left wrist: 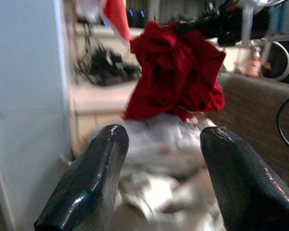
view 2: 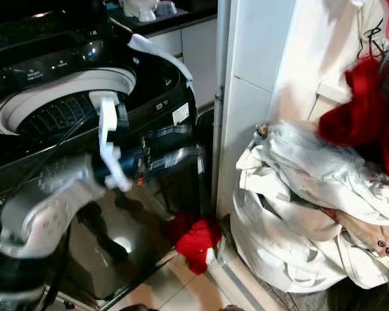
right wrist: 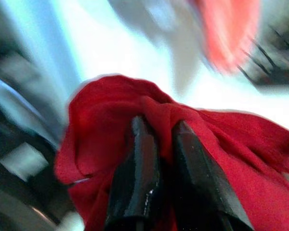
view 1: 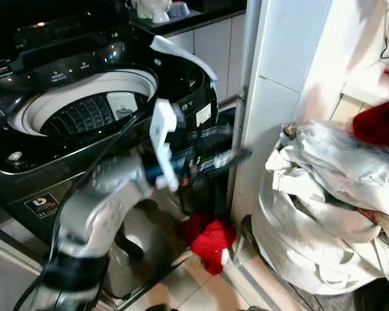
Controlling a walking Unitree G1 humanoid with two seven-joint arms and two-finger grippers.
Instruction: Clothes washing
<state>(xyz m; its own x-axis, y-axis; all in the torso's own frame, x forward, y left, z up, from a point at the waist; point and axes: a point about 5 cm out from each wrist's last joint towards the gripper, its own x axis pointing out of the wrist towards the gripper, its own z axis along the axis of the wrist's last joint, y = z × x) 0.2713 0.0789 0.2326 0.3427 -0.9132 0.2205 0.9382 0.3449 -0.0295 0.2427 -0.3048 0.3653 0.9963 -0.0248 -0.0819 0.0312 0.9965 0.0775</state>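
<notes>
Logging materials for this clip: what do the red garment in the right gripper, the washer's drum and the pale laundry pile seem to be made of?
Red garment: soft matte knit or fleece, judging by its dense bunched folds in the right gripper.
Washer drum: probably metal with ribbed walls under a white plastic-looking ring; blur leaves it open.
Pale laundry pile: thin woven fabric, slightly shiny, creased sharply.

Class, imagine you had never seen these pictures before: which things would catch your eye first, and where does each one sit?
First, the red garment pinched in the right gripper, held up above the pale laundry pile on the right. Next, the open black washing machine on the left, with the left gripper open in front of it. Another red cloth lies on the floor between machine and pile.
</notes>
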